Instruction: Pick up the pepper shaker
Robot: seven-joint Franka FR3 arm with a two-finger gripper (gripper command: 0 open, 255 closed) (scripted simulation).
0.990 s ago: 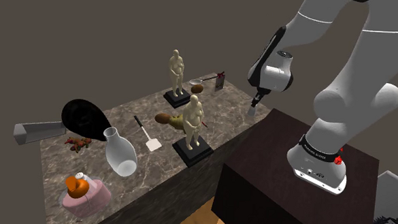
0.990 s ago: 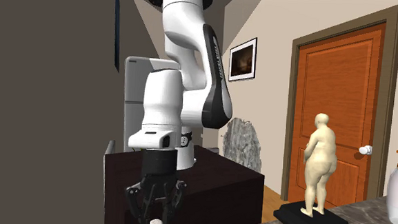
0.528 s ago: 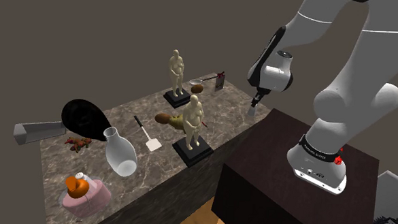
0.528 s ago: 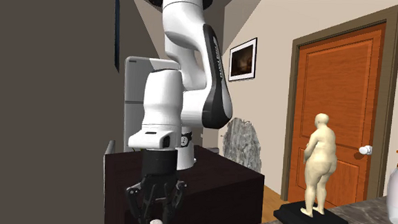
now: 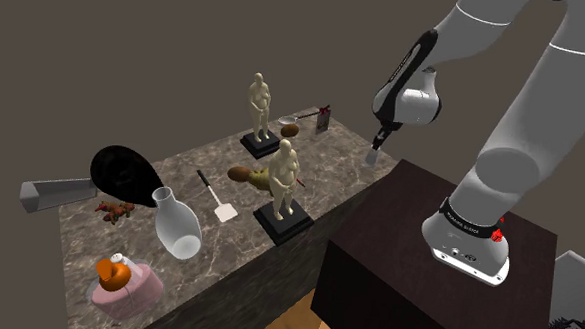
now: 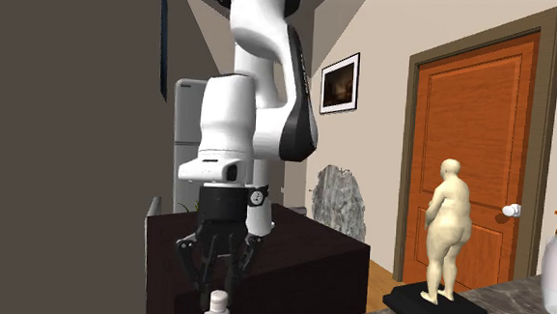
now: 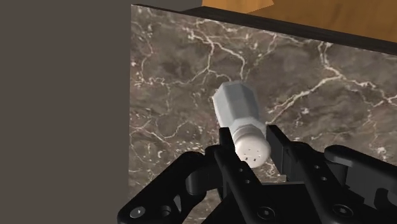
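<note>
Our gripper [image 7: 250,145] clasps the shaker [image 7: 236,108] at its round, holed white cap. In the shoulder view, its pale faceted body shows two o'clock from the nearer figurine [image 5: 285,175].

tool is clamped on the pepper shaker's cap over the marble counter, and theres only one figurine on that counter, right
Not one: the shoulder view shows two on the marble counter, a far figurine and a near figurine. The rest holds: the tool is clamped on the pepper shaker at its cap.
</note>
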